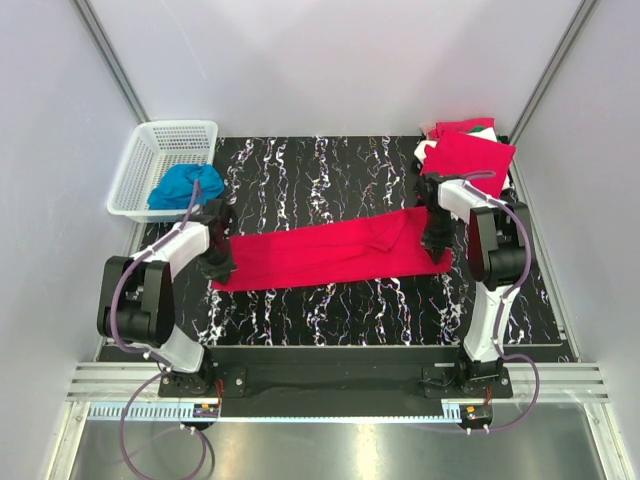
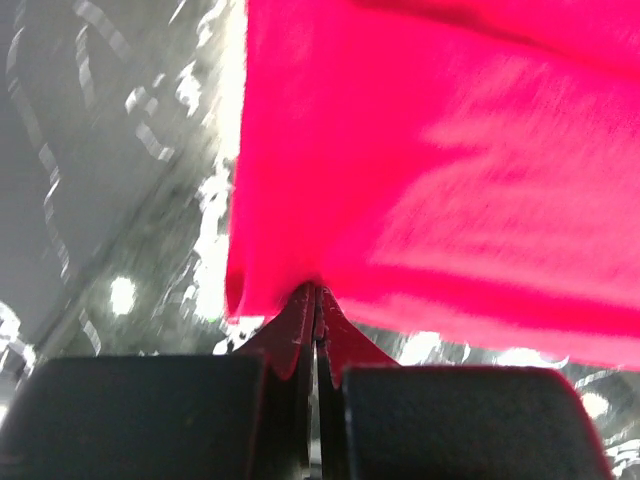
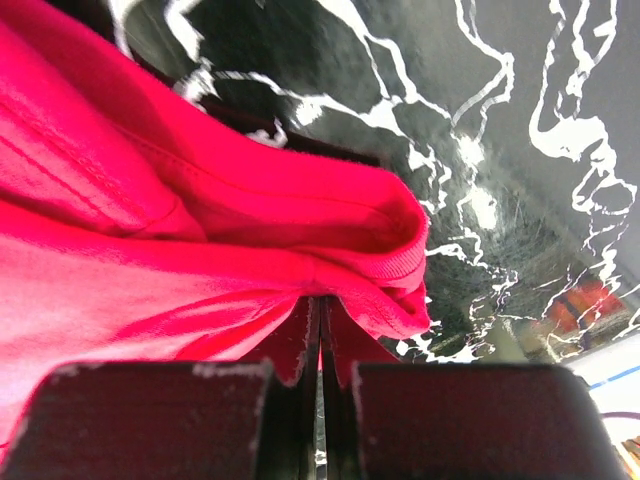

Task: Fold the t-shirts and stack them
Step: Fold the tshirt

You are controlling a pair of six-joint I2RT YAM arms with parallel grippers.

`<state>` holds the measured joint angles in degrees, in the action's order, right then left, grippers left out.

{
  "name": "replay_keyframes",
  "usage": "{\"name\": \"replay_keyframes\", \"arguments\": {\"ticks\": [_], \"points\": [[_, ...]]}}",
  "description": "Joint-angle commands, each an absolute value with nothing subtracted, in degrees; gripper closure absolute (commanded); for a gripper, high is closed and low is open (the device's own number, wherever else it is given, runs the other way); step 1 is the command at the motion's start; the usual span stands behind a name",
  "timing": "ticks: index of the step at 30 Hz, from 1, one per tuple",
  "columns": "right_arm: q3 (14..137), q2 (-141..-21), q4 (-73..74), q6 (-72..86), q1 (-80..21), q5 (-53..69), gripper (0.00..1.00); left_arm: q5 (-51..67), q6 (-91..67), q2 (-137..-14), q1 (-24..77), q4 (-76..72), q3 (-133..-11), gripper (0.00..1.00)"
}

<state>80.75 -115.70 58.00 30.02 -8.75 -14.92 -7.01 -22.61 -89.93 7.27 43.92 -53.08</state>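
Note:
A bright red t-shirt (image 1: 330,252) lies stretched as a long band across the black marbled table (image 1: 320,180). My left gripper (image 1: 219,268) is shut on its left end; the left wrist view has the red fabric (image 2: 430,150) pinched at the fingertips (image 2: 316,292). My right gripper (image 1: 435,245) is shut on the shirt's right end, where the right wrist view shows a ribbed hem of the shirt (image 3: 250,220) bunched over the closed gripper (image 3: 320,300). A pile of folded red t-shirts (image 1: 465,152), with some white and green showing, sits at the back right corner.
A white plastic basket (image 1: 150,165) stands off the table's back left corner with a blue garment (image 1: 185,186) in it. Grey walls enclose the left, right and back sides. The arm bases (image 1: 330,378) sit on the rail at the near edge.

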Motion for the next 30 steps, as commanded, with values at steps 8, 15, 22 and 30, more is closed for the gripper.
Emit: {"name": "replay_keyframes", "arguments": {"ticks": [8,15,22,30], "points": [[103.4,-129.2,63.9,26.2,-10.3,-12.2,1.00,-7.6,-27.0,-88.9,8.5,53.2,-58.8,1.00],[113.6,-132.7,68.8,25.9,-12.2,-12.4,1.00,-8.6,-26.9,-88.7,9.2,53.3,-59.9,1.00],[115.5,-133.4,70.5,25.0,-12.6,-11.0,1.00,-8.5,-26.7,-92.1,10.4,53.4,-64.1,1.00],[105.2,-117.2,66.1,25.8,-13.9,-12.6,0.87,-8.5,-26.0,-93.3,11.1,53.5,-66.4,1.00]]}}
